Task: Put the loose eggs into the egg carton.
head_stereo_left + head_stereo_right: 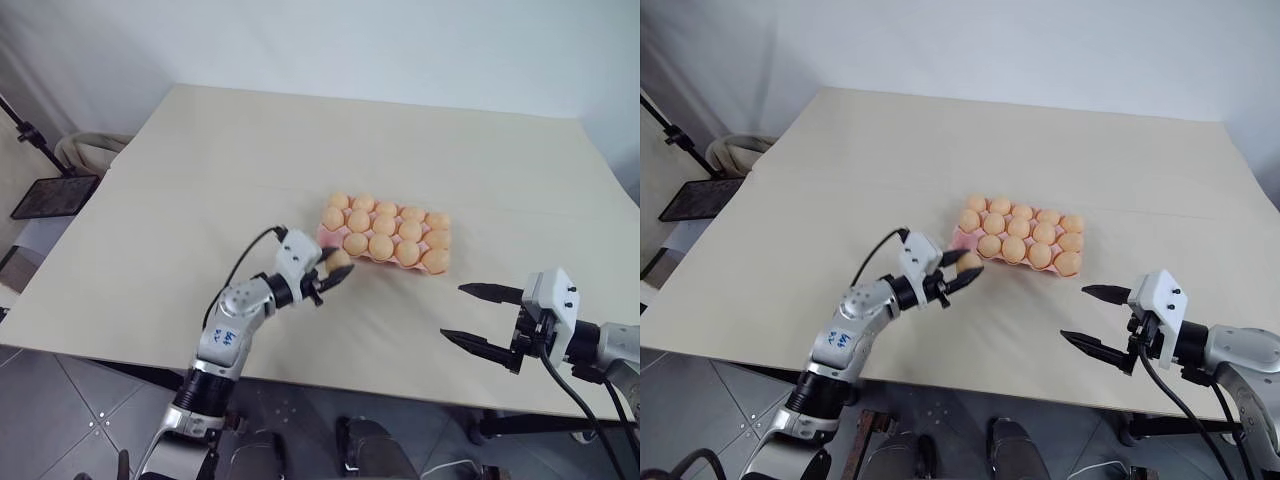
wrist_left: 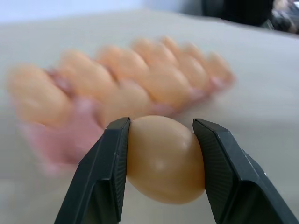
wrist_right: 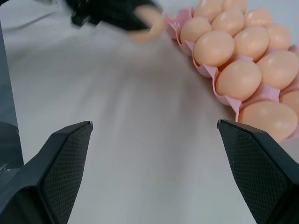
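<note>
The left gripper point(image 1: 333, 272) was clamped on one loose egg point(image 2: 164, 158), its two black fingers point(image 2: 108, 172) pressed flat against the egg's opposite sides, the rounded end poking out between them. Above the beige table point(image 1: 200, 170) that held egg hung just off the pink egg carton point(image 1: 326, 236), at about eight o'clock from it, right by its near-left corner. The carton itself looked nearly full, pale orange eggs crowding its cups; from here I could not tell for certain which cup was open, though the near-left corner seemed the likely gap.

The right gripper point(image 1: 478, 316) hung well apart at roughly four o'clock from the carton, jaws spread wide and holding nothing.

As for handling, this egg looked light, smooth and rigid, so probably slippery against those ribbed pads and, judging by what it is, liable to crack under a hard squeeze. The grip across its waist, at the widest part, seemed the sound choice; a pinch nearer either tapered end could let it squirt free.
</note>
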{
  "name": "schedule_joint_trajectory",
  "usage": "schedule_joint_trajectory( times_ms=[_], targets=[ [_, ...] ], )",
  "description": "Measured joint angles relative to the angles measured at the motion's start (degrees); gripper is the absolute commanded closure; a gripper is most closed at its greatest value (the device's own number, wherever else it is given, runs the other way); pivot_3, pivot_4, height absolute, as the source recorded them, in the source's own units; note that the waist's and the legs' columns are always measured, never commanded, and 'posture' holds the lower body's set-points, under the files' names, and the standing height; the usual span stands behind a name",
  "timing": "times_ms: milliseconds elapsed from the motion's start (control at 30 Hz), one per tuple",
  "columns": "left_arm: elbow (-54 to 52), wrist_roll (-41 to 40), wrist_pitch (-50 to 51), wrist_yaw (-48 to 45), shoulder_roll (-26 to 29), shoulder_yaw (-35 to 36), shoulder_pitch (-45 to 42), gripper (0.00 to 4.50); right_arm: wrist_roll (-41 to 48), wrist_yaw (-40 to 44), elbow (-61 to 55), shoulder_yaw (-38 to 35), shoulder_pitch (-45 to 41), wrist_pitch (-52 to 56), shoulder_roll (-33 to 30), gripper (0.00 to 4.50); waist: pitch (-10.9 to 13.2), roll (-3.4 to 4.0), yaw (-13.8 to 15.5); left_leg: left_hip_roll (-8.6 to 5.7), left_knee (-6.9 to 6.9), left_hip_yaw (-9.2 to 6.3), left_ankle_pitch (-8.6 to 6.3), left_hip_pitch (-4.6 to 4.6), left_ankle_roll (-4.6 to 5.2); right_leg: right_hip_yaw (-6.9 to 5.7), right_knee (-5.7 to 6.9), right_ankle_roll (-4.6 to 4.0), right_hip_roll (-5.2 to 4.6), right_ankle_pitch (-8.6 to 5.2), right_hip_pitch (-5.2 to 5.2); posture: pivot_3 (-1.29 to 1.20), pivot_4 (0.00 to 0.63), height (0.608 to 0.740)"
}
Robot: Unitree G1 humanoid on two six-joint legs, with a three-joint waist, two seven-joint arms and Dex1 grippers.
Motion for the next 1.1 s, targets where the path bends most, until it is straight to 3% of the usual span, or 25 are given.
schedule_joint_trajectory(
  times_ms=[233,533,633,800,1100],
  targets=[
    [6.6,1.9,-2.4,6.2,0.4,4.3,-6.6,2.36,-0.1,0.1,0.0,0.2,-0.4,0.0,0.0,0.00,0.0,0.00,0.0,-0.01,-0.01,0.00,0.00,0.00,-0.01,-0.01,-0.01,0.02,0.02,0.01,-0.01,0.00,0.150,0.740],
    [18.7,3.0,-7.9,4.0,-1.1,2.2,-9.5,2.36,-0.1,0.1,0.0,0.2,0.7,-0.2,0.0,0.00,0.0,-0.01,0.1,-0.01,-0.03,0.01,-0.01,-0.11,-0.02,-0.03,-0.02,0.02,0.01,0.01,-0.12,0.00,0.150,0.740],
    [20.7,3.1,-8.8,3.2,-1.5,2.0,-10.6,1.71,-0.1,0.1,0.0,0.1,1.7,-0.2,0.0,0.00,0.0,-0.01,0.1,-0.01,-0.03,0.01,-0.02,-0.12,-0.02,-0.03,-0.04,0.02,0.01,0.01,-0.13,0.00,0.150,0.740],
    [21.0,3.3,-8.8,2.2,-1.4,1.1,-10.6,0.10,-0.1,0.0,0.0,0.0,2.2,-0.4,0.0,0.00,0.0,0.00,-0.1,0.01,-0.02,0.01,-0.03,-0.11,-0.02,-0.03,0.02,0.02,0.04,0.01,-0.14,0.00,0.150,0.740],
    [13.4,2.7,-5.7,-3.8,5.3,1.3,-8.2,0.04,-1.3,0.1,2.2,0.5,0.3,-1.6,0.7,0.00,0.0,0.00,-0.2,0.02,-0.05,0.03,-0.04,-0.09,-0.05,-0.02,0.03,0.01,0.02,0.00,-0.15,0.00,0.150,0.740]
  ],
)
